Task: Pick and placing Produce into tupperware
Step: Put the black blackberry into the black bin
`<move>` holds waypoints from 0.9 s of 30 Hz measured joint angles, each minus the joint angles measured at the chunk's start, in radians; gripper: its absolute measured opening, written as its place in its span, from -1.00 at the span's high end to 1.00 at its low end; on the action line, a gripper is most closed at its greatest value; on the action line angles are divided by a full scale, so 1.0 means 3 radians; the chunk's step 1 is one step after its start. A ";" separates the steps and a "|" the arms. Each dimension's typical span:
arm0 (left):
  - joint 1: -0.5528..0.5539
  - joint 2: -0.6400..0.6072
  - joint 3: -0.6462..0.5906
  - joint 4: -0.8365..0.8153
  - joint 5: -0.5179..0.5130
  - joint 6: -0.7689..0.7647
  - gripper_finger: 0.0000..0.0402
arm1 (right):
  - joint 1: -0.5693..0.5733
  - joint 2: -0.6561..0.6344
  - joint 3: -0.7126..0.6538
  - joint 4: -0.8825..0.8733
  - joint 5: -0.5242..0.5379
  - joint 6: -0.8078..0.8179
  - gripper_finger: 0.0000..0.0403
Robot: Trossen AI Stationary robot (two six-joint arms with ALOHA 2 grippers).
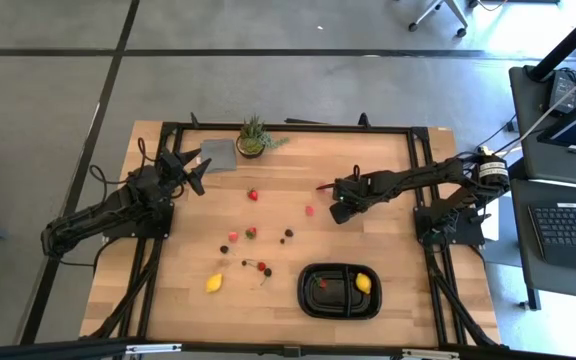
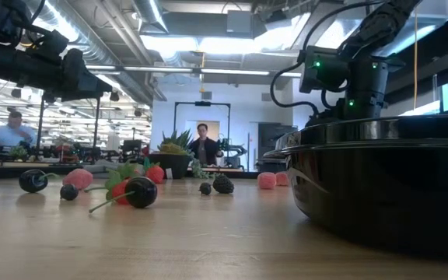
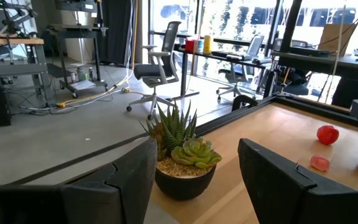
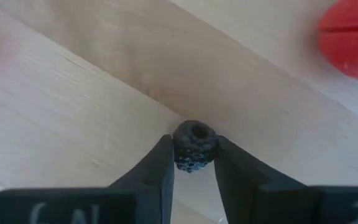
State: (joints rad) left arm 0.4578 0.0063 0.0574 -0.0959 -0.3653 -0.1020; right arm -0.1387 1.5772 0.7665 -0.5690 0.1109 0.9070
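The wooden table carried all items. The black tupperware sat at the table's near edge toward the right side, with 1 yellow lemon and 1 red piece inside. The left arm waited near the grey cloth, its left gripper with fingers spread apart and empty, facing the potted plant. The right gripper was over the table's middle, its 2 fingers closed against a small dark berry. A second lemon, strawberries, a pink bit and stemmed cherries lay scattered on the bare wood, apart from the tupperware.
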 joint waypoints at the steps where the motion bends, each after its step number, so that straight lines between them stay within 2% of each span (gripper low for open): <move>1: 0.0001 0.0000 0.0000 0.0001 0.0000 0.0000 -0.10 | 0.0000 0.0000 0.0009 -0.0005 -0.0028 0.0001 0.52; 8: 0.0001 0.0000 0.0000 0.0000 0.0000 0.0000 -0.10 | 0.0112 0.0003 0.0385 -0.0088 -0.0467 -0.0007 0.53; 12: 0.0000 0.0000 0.0000 0.0000 0.0000 0.0000 -0.10 | 0.0319 0.0003 0.0823 -0.0492 -0.0697 0.0054 0.53; 16: 0.0000 0.0000 0.0000 0.0000 0.0000 0.0000 -0.10 | 0.0678 0.0003 0.1318 -0.1055 -0.0817 0.0366 0.53; 21: 0.0001 0.0000 0.0000 0.0000 0.0000 0.0000 -0.10 | 0.1262 0.0000 0.1755 -0.1492 -0.0720 0.1012 0.53; 27: -0.0001 0.0000 0.0000 0.0000 -0.0001 0.0000 -0.10 | 0.1938 0.0000 0.1666 -0.1527 -0.0559 0.1833 0.53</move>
State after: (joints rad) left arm 0.4576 0.0063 0.0574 -0.0959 -0.3656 -0.1020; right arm 0.4428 1.5772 1.2664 -1.0270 -0.0569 1.4568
